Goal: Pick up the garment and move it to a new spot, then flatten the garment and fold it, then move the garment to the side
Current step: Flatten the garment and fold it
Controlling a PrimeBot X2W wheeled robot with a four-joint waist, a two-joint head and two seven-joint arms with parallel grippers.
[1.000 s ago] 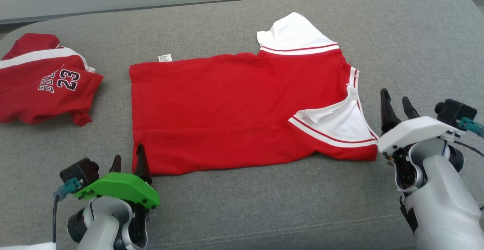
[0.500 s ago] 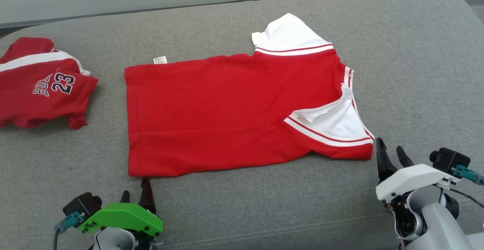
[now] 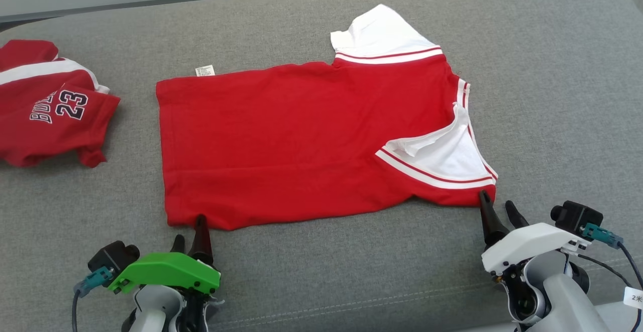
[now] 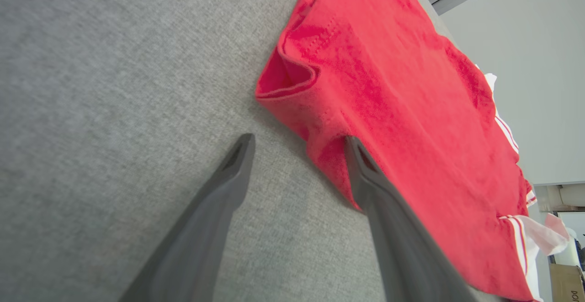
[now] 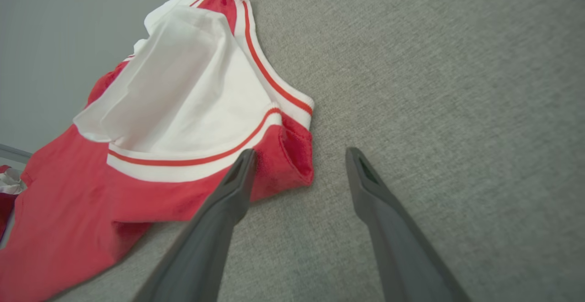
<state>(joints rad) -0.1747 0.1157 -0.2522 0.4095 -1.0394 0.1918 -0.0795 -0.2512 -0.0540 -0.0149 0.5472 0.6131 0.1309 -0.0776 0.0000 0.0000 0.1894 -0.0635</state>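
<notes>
I am poising my left gripper [image 3: 190, 227] and right gripper [image 3: 496, 198], gaping and empty, at the garment's [image 3: 301, 136] near corners, needing pinches to fold.

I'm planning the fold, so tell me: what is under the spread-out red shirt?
The red shirt lies on the grey cushion, which shows all around it. A white label pokes out at its far edge. Anything else beneath is covered.

Matt red knit-cloth garment [image 3: 301, 136] on coarse grey woven upholstery [image 3: 552, 71]; smooth dark plastic fingers [image 4: 388, 229]
</notes>
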